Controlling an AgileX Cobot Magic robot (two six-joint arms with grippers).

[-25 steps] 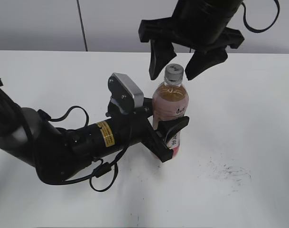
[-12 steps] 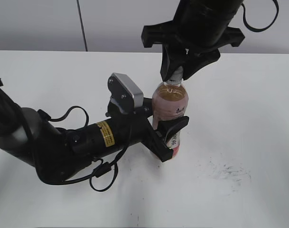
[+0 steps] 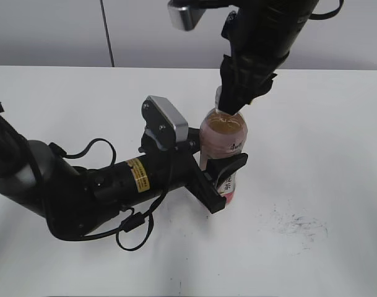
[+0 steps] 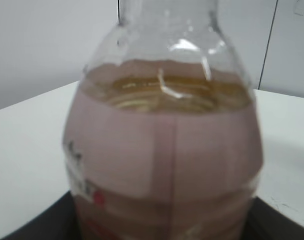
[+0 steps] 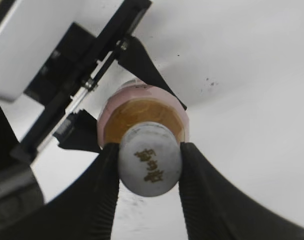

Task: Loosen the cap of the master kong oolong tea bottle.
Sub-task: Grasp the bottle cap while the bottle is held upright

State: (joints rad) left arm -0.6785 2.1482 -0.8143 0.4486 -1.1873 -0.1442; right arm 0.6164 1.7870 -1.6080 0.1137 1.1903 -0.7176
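The master kong oolong tea bottle (image 3: 223, 139) stands upright on the white table, amber tea inside and a pink-and-white label. My left gripper (image 3: 222, 179) is shut on its lower body from the left. The bottle fills the left wrist view (image 4: 161, 150), where the jaws are only dark edges at the bottom. My right gripper (image 3: 233, 102) comes down from above and is shut on the cap (image 5: 150, 160). In the right wrist view the two black ribbed fingers press both sides of the grey-white cap with its dark logo. In the exterior view the cap is almost hidden by the fingers.
The left arm (image 3: 83, 185) lies across the table's left front with a looping cable. Dark scuff marks (image 3: 296, 223) mark the table at the right front. A grey wall (image 3: 83, 31) runs behind the table's far edge.
My right gripper, open at the cap before, has turned at the wrist and is now closed on the cap. The left gripper and bottle stayed put.
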